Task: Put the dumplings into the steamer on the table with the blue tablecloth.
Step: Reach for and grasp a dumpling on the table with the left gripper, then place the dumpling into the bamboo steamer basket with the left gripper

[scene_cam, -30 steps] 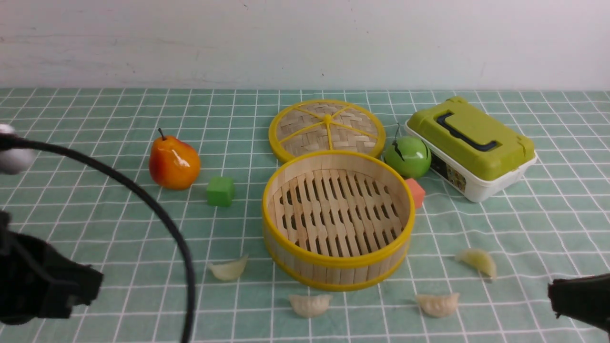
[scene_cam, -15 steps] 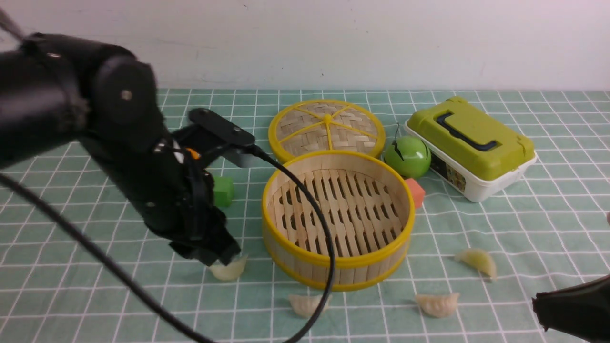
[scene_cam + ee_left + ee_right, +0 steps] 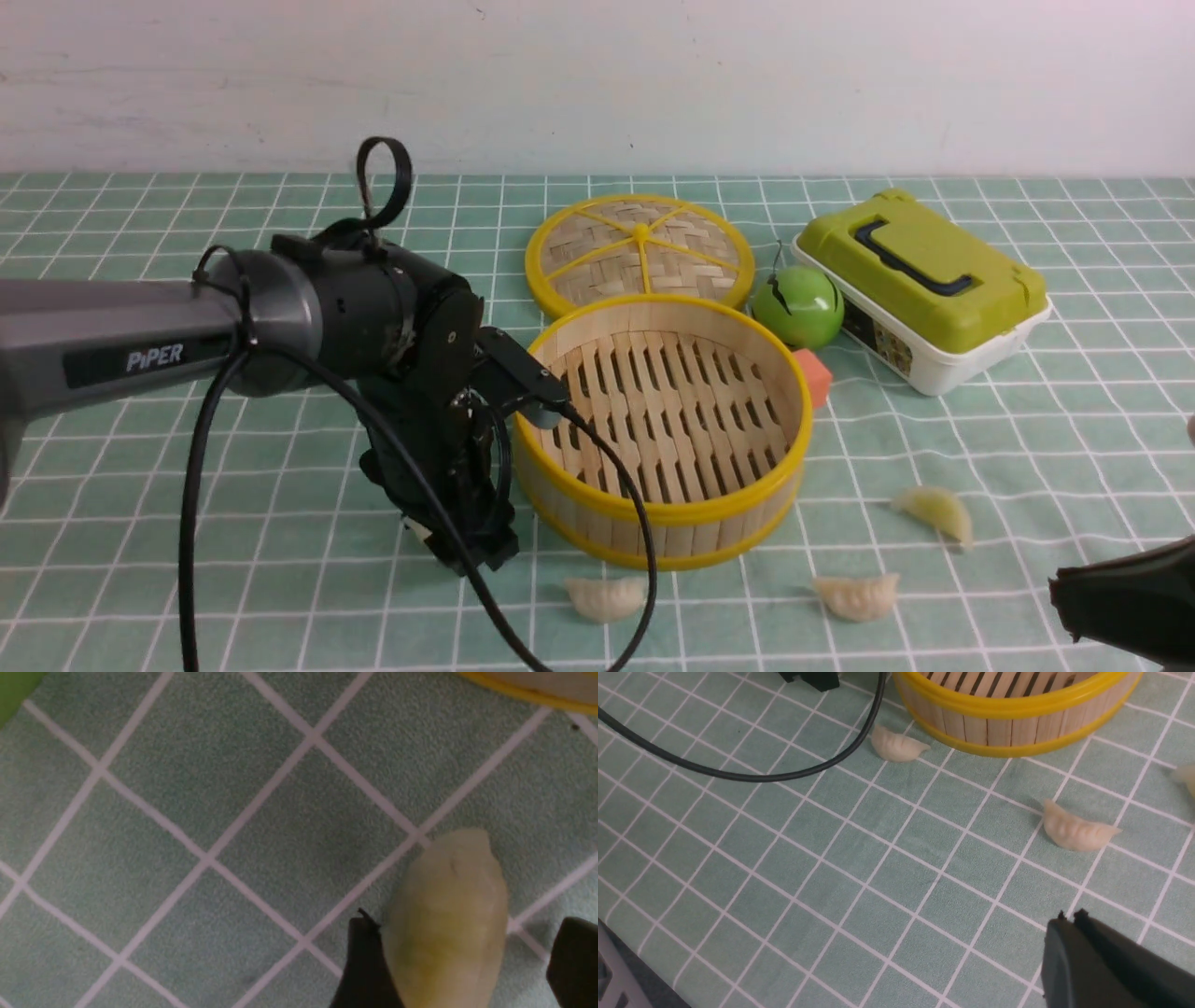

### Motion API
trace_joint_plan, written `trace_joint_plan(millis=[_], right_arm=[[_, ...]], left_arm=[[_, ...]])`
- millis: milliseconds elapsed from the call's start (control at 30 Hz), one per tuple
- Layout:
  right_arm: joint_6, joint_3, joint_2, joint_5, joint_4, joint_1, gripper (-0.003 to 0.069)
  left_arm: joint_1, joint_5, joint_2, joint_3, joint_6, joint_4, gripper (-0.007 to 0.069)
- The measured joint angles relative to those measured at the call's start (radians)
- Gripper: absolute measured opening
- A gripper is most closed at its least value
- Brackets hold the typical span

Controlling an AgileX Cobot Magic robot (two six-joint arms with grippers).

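My left hand (image 3: 464, 549) has swung in and dropped just beside the empty steamer (image 3: 653, 523). Its fingers (image 3: 364, 966) are now apart, straddling the leftmost dumpling (image 3: 448, 919) on the desk (image 3: 280, 560). I'd say closing comes next.

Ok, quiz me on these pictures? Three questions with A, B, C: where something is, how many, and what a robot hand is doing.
1. Where is the woven lid, from the steamer?
A) on top of it B) behind it C) under it

2. How many dumplings are inside the steamer?
A) none B) two C) four

3. The left gripper is:
A) shut and empty B) shut on a cube C) open around a dumpling

Answers:
1 B, it lies beyond the steamer's far rim.
2 A, the slatted floor is bare.
3 C, the left wrist view shows the dumpling between parted jaws.
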Motion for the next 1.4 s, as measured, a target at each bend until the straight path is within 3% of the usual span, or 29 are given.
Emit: trace_joint_plan(millis=[100, 167, 367, 467, 667, 867, 1000, 1100, 1200, 1233, 1300, 1400], right_arm=[[0.0, 0.0, 0.001, -0.012, 0.0, 0.001, 0.0003], [0.0, 0.0, 0.002, -0.016, 0.0, 0.001, 0.0005], [0.0, 0.0, 0.002, -0.02, 0.0, 0.001, 0.001], [0.0, 0.0, 0.002, -0.022, -0.002, 0.001, 0.0012], [0.0, 0.0, 0.002, -0.023, -0.002, 0.001, 0.0018], [-0.001, 0.0, -0.009, 0.031, -0.002, 0.001, 0.0023], [-0.001, 0.0, -0.041, 0.04, -0.004, 0.001, 0.0027], [-0.001, 0.0, -0.06, 0.043, -0.016, 0.001, 0.0029], [-0.002, 0.0, -0.066, 0.042, -0.019, 0.004, 0.0031], [-0.002, 0.0, -0.066, 0.041, -0.019, 0.005, 0.0031], [-0.002, 0.0, -0.066, 0.032, -0.021, 0.015, 0.0034], [-0.002, 0.0, -0.066, 0.022, -0.021, 0.031, 0.0038]], left_arm=[[0.0, -0.001, 0.005, -0.005, -0.049, -0.002, 0.0286], [0.0, 0.016, 0.009, -0.018, -0.083, 0.003, 0.0225], [-0.006, 0.186, 0.008, -0.173, -0.21, 0.013, 0.0241], [-0.058, 0.252, -0.009, -0.344, -0.289, 0.006, 0.0241], [-0.199, 0.102, 0.093, -0.601, -0.442, -0.026, 0.0241], [-0.212, 0.08, 0.342, -0.803, -0.591, -0.001, 0.0241], [-0.21, 0.108, 0.437, -0.882, -0.611, 0.029, 0.0241], [-0.21, 0.124, 0.459, -0.9, -0.615, 0.037, 0.0287], [-0.21, 0.179, 0.435, -0.906, -0.616, 0.052, 0.0429], [-0.21, 0.184, 0.433, -0.906, -0.616, 0.053, 0.0429], [-0.21, 0.255, 0.38, -0.906, -0.616, 0.067, 0.0526], [-0.21, 0.343, 0.266, -0.906, -0.604, 0.069, 0.058]])
